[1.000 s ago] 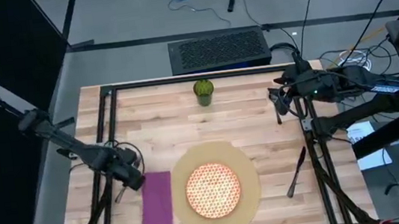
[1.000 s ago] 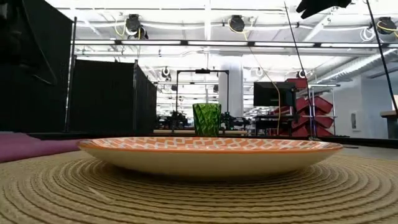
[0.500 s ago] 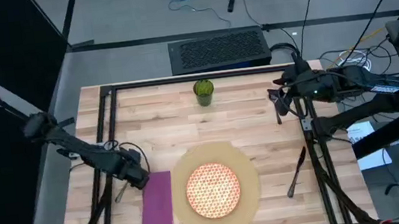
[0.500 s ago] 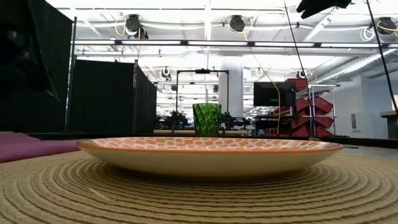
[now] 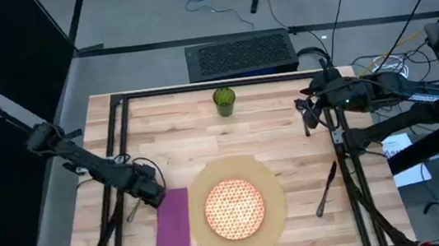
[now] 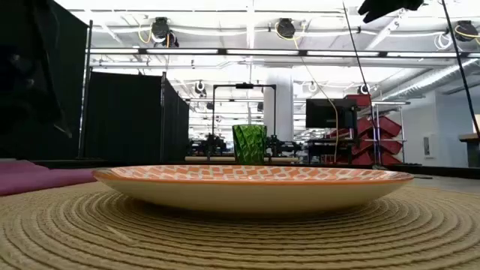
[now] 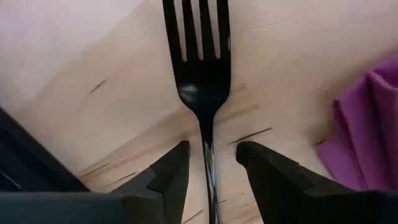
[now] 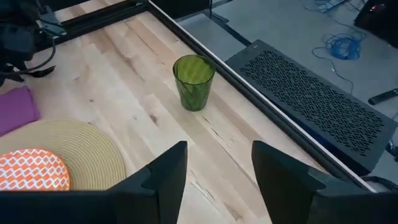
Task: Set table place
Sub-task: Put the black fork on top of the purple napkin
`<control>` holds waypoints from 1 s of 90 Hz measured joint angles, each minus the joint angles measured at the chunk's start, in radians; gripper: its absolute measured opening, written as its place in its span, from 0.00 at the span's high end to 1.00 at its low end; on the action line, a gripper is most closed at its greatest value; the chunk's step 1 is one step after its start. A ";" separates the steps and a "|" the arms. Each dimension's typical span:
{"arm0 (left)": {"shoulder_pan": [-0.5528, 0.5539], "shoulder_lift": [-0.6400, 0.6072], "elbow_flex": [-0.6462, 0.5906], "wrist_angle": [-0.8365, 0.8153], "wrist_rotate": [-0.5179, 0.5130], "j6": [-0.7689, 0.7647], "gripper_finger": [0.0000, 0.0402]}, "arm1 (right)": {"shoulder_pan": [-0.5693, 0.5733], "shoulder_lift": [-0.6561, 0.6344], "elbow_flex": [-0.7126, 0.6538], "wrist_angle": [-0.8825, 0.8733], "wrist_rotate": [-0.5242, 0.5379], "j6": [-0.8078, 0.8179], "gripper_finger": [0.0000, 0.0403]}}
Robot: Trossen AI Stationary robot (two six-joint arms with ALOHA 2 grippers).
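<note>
The left arm reaches in from the table's left edge, slanting across the black rail, with the left gripper [image 5: 151, 194] low over the table [image 5: 271, 138] just beside the upper left corner of the purple napkin [image 5: 172, 222]. In the left wrist view its fingers [image 7: 168, 180] stand narrowly apart, one on each side of the handle of a dark fork [image 7: 202, 68]; the tines point away beyond the fingertips, and whether the pads touch the handle cannot be told. The napkin's edge lies just off to one side of the jaws.

The right arm stretches in from the right side, and the right gripper [image 5: 307, 111] is held above the table's far right part, jaws spread wide with nothing between them. Ahead of those jaws stands the green cup [image 8: 194, 81], upright and well apart from them. Farther off lies the round tan mat [image 8: 87, 152] carrying the orange-and-white plate [image 8: 31, 169]. A knife [image 5: 325, 187] lies on the wood right of the mat, near the right rail
</note>
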State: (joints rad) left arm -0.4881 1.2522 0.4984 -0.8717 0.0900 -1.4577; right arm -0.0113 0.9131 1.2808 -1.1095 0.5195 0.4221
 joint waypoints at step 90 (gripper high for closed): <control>-0.029 -0.044 0.354 0.093 -0.032 -0.249 1.00 | 0.000 0.000 0.000 -0.013 -0.008 -0.039 0.59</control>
State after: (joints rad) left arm -0.5169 1.2084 0.8528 -0.7788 0.0584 -1.7070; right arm -0.0113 0.9127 1.2808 -1.1224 0.5120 0.3834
